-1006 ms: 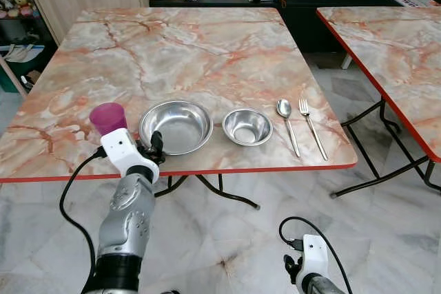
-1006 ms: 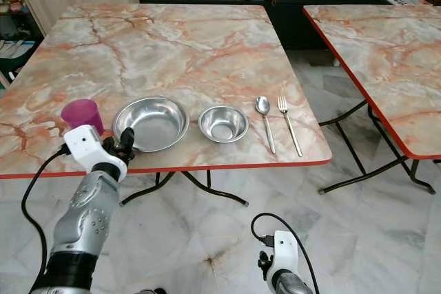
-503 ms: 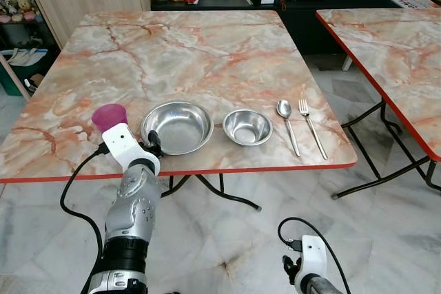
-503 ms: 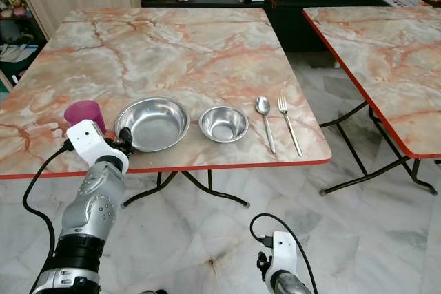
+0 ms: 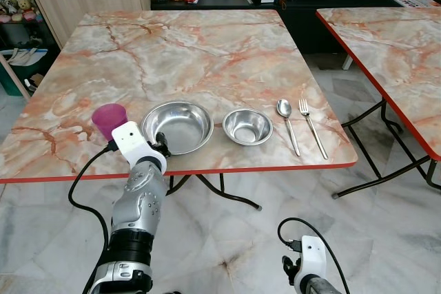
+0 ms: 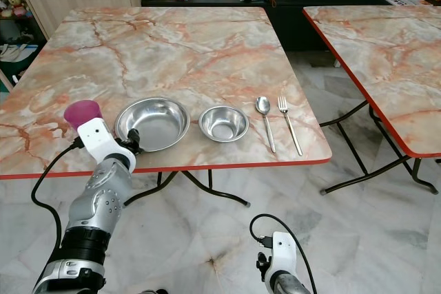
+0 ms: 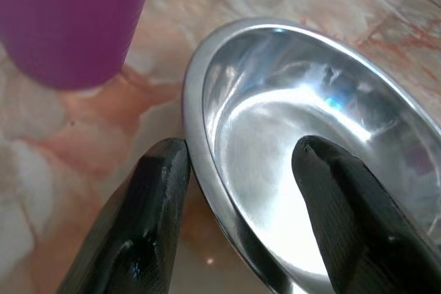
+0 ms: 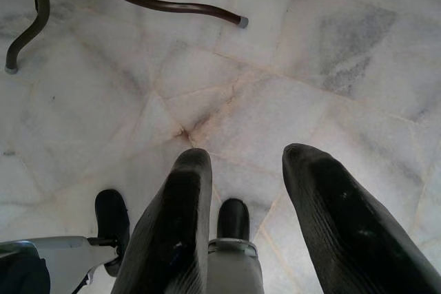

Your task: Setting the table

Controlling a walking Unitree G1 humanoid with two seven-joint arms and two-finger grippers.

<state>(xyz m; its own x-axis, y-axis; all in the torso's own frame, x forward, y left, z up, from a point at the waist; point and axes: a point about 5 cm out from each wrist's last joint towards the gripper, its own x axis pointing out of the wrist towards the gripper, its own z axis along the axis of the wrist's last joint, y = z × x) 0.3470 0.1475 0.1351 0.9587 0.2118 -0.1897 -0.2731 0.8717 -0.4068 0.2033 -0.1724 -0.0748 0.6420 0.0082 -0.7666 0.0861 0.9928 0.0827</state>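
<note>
The near-left rim of the large, empty round steel bowl (image 7: pixel 303 163) is straddled by the spread left tool (image 7: pixel 238 222); the right tool (image 8: pixel 248 239) is held apart, ungripped, above the floor.

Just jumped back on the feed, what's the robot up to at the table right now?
The left gripper is at the near rim of the large steel bowl, fingers open and straddling the rim, one inside and one outside. A purple cup stands just beside it. Further along the near edge of the table sit a small steel bowl, a spoon and a fork. The right gripper hangs idle and open over the floor.
</note>
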